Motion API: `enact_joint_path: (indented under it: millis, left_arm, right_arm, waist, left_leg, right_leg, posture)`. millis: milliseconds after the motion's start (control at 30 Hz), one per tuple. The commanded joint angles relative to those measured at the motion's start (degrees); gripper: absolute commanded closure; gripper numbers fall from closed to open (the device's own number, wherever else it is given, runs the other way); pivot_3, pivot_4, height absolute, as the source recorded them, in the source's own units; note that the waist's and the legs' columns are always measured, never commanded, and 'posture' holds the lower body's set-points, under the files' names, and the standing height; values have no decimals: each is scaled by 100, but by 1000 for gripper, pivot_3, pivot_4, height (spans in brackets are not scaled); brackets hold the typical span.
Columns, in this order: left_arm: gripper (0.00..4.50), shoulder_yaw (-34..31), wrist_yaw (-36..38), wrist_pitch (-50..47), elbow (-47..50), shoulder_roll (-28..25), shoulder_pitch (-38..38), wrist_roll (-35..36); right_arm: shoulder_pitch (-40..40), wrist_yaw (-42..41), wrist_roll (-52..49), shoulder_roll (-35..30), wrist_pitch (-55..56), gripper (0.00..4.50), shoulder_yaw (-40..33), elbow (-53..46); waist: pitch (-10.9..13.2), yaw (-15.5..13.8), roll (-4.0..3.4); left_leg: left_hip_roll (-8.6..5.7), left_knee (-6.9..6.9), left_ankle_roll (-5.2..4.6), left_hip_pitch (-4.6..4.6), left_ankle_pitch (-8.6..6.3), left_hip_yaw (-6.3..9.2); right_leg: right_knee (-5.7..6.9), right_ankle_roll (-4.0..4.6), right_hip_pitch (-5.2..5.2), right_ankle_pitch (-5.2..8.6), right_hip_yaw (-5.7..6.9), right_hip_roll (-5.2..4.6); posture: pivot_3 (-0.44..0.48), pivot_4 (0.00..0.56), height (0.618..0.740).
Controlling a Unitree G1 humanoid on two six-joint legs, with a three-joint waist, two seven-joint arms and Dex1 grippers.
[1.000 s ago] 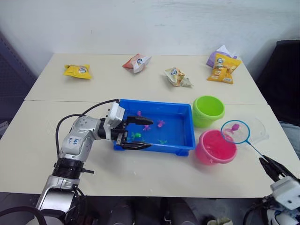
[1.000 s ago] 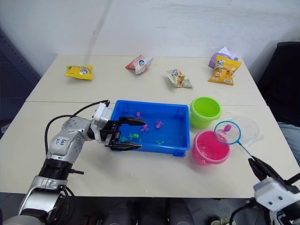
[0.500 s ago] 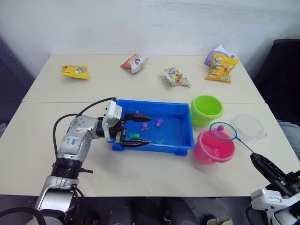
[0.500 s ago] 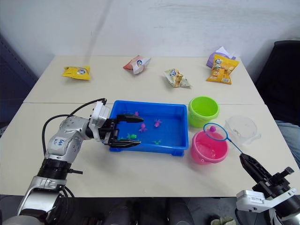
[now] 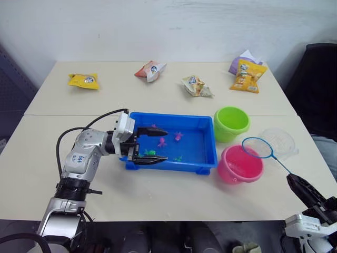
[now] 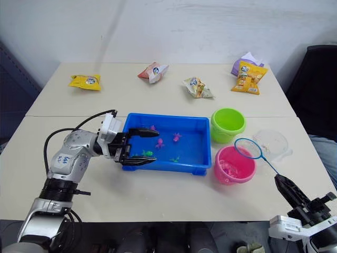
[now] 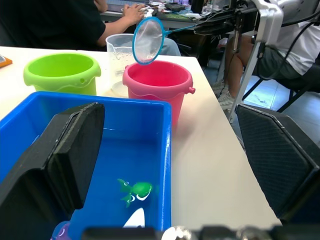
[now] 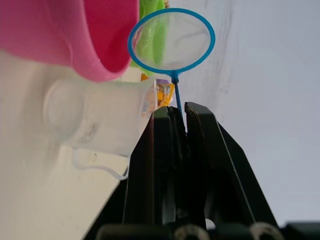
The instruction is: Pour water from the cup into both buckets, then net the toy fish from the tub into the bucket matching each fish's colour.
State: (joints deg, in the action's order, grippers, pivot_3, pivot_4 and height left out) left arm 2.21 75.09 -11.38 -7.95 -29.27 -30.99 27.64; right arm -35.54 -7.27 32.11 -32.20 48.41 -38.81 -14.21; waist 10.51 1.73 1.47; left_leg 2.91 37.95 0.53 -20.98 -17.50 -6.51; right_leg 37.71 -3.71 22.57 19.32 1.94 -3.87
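Observation:
The blue tub holds pink fish and green fish in water. My left gripper is open over the tub's left end, one finger above the water and one near the front wall. A green fish lies between the fingers in the left wrist view. The green bucket and pink bucket stand right of the tub, with the clear cup beyond them. My right gripper is shut on the net's handle. The empty net hangs between the pink bucket's right rim and the cup.
Several snack packets lie along the back of the table: yellow, red-white, pale, yellow and purple. A black chair stands at the right. A person's hand rests on a far table.
The net carried a pink fish leftward over the pink bucket, then swung back right toward the cup; it is now empty. The left gripper stayed at the tub. The camera shifted slightly.

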Motion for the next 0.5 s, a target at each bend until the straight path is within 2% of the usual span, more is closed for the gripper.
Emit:
enact_joint_path:
  millis: [33,133,167,300,400,500]
  left_arm:
    - [22,-346,-12,230,-340,-231,-41,-49]
    - [22,-555,1,412,-713,-501,-24,-151]
    - [22,-593,23,432,-784,-574,-3,-159]
    - [22,-866,-128,542,-866,-785,146,-149]
    - [22,-1102,-299,589,-704,-938,414,-139]
    - [22,-1327,-520,787,-541,-1023,637,-191]
  right_arm:
    - [-77,-1007,-2365,-450,-1229,4500,574,-813]
    - [226,-1612,-4913,-959,-3413,4500,1365,-2030]
    - [338,-1704,-5377,-1166,-4126,4500,1480,-2348]
    - [1383,-1560,-6325,-1918,-6367,4500,1924,-2863]
    - [2685,-1575,-6717,-2256,-7606,4500,2643,-2845]
    - [3900,-1332,-6806,-2583,-9362,4500,3324,-2576]
  waist:
    - [0,25,-1]
    - [1,76,1]
    - [1,71,1]
    - [1,-18,3]
    - [1,-17,4]
    - [2,-17,2]
  left_leg:
    - [1,0,-2,2,-1,-2]
    - [12,-1,-6,15,-3,-8]
    - [19,-1,-6,16,-3,-7]
    - [21,-1,-12,8,-8,1]
    - [18,5,-22,-11,-14,11]
    - [11,4,-39,-21,-23,17]
  right_leg:
    - [0,0,-2,0,-2,0]
    - [7,0,-4,0,-11,5]
    - [8,0,-5,-1,-14,8]
    - [3,3,-1,1,-5,8]
    - [-2,3,8,1,14,-11]
    - [-2,6,15,2,35,-30]
  posture:
    - [0,150,740]
    - [0,150,740]
    - [0,150,740]
    - [0,150,740]
    - [0,150,740]
    - [0,150,740]
